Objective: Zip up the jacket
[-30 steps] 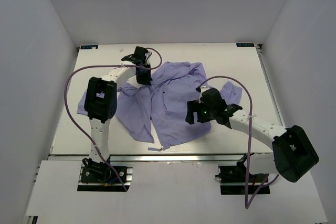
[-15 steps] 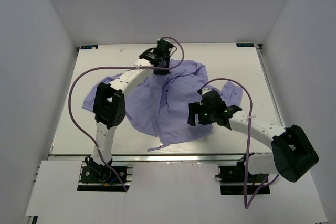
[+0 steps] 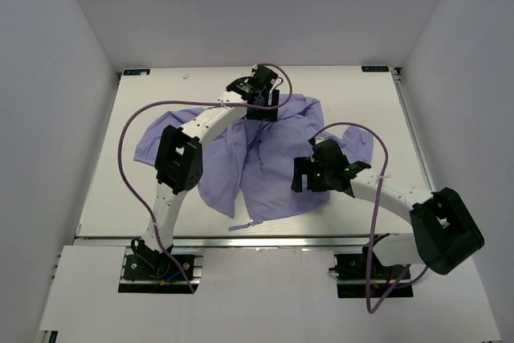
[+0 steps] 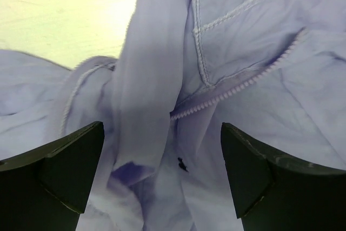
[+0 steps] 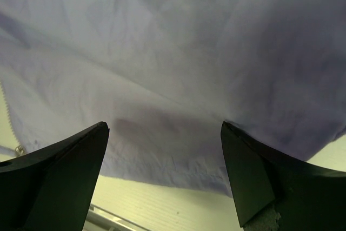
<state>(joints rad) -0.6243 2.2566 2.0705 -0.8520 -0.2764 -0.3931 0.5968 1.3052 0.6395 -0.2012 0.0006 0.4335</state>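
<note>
The lavender jacket (image 3: pixel 265 170) lies wrinkled and spread across the middle of the table. My left gripper (image 3: pixel 262 110) hovers over its far edge, jaws wide open and holding nothing. In the left wrist view the left gripper (image 4: pixel 162 128) frames folded fabric, with a line of zipper teeth (image 4: pixel 232 91) running up to the right. My right gripper (image 3: pixel 300 176) is open above the jacket's right part. In the right wrist view the right gripper (image 5: pixel 165 125) spans flat fabric just above the hem (image 5: pixel 162 169), and a small metal zipper piece (image 5: pixel 20 150) shows at the left edge.
A thin zipper strip (image 3: pixel 241 225) of the jacket pokes toward the table's near edge (image 3: pixel 265 238). Purple cables (image 3: pixel 128 130) loop over both arms. White enclosure walls (image 3: pixel 72 102) stand on the left, back and right. Bare table (image 5: pixel 162 204) shows below the hem.
The left gripper swept right along the jacket's far edge, pulling fabric with it, then opened and let go. The jacket lies about as spread out as before. The right arm barely shifted.
</note>
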